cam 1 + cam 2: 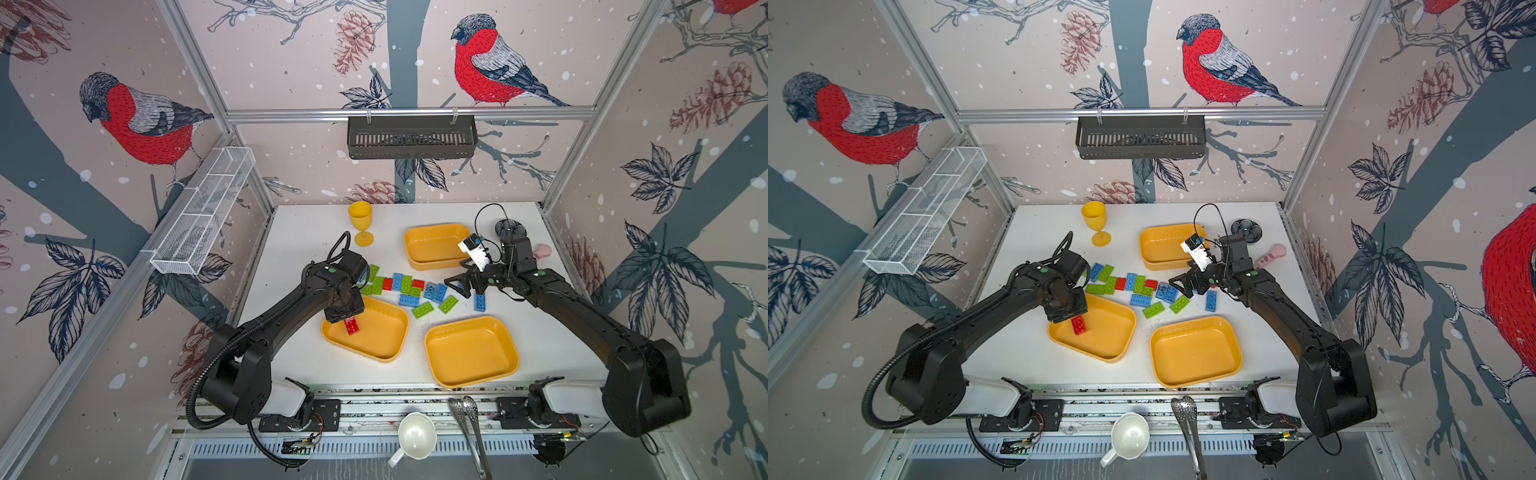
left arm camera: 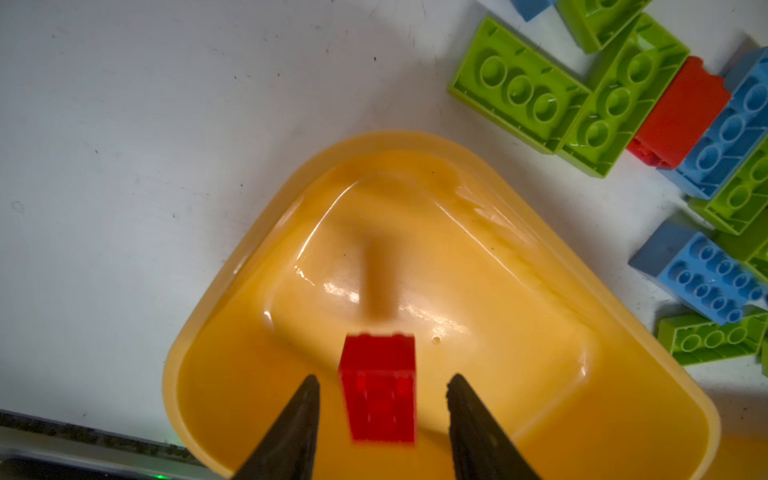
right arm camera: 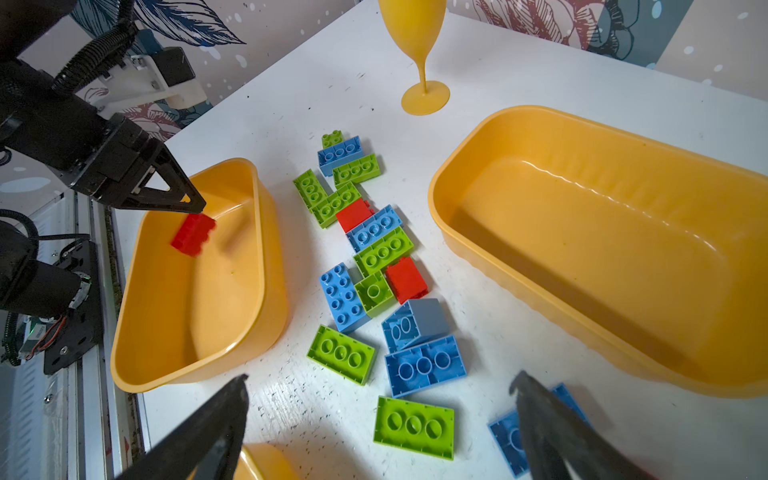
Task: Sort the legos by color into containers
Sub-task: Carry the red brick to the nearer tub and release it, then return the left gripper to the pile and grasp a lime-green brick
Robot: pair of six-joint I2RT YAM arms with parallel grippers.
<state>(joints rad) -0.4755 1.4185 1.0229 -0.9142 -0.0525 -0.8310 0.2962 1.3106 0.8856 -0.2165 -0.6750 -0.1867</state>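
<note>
— White jug (image 1: 415,434) and metal tongs (image 1: 468,417) are lying on the near rail, off the tabletop (image 1: 291,357), and taking no part. How is the sort standing?
— Barely begun, I am judging. One red lego (image 1: 352,326) is going into the near-left tray (image 1: 374,353). It is showing blurred in both wrist views, so I cannot tell whether it is resting or dropping.
— Left tool (image 2: 383,378)?
— Hanging right over that lego with its jaws apart. A gap is showing on each side, so it is gripping nothing.
— Other trays?
— Near-right tray (image 1: 471,353) and far tray (image 1: 432,245) are both lying bare.
— What is waiting?
— Nearly everything. Legos (image 1: 405,286) are lying in a loose band between the trays: green, blue, and two red showing among them. One blue lego (image 1: 480,302) is lying slightly apart at the right end.
— Right tool (image 3: 380,378)?
— Hovering with its jaws spread wide, carrying nothing, above the blue pieces at the band's right end. I am guessing a blue pick is coming next.
</note>
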